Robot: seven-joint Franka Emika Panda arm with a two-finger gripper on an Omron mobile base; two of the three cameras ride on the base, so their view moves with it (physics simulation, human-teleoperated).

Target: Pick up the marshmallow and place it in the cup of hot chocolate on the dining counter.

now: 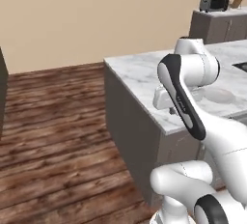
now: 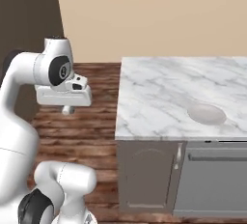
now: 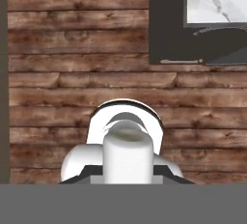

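My hand view looked down at plank floor (image 3: 72,49); the right base view showed the plate (image 2: 206,113) on the tabletop (image 2: 159,88). My jaws were clenched.

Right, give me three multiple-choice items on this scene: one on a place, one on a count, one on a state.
1. The gripper hangs above: A the floor; B a chair; C a rug.
2. Plates on the counter: A none; B one; C three.
3. The door under the counter is: A wide open; B shut; C missing.

Key: A, the right base view shows it over the wood planks beside the counter; B, a single pale plate lies on the marble; B, the door sits flush in its frame.
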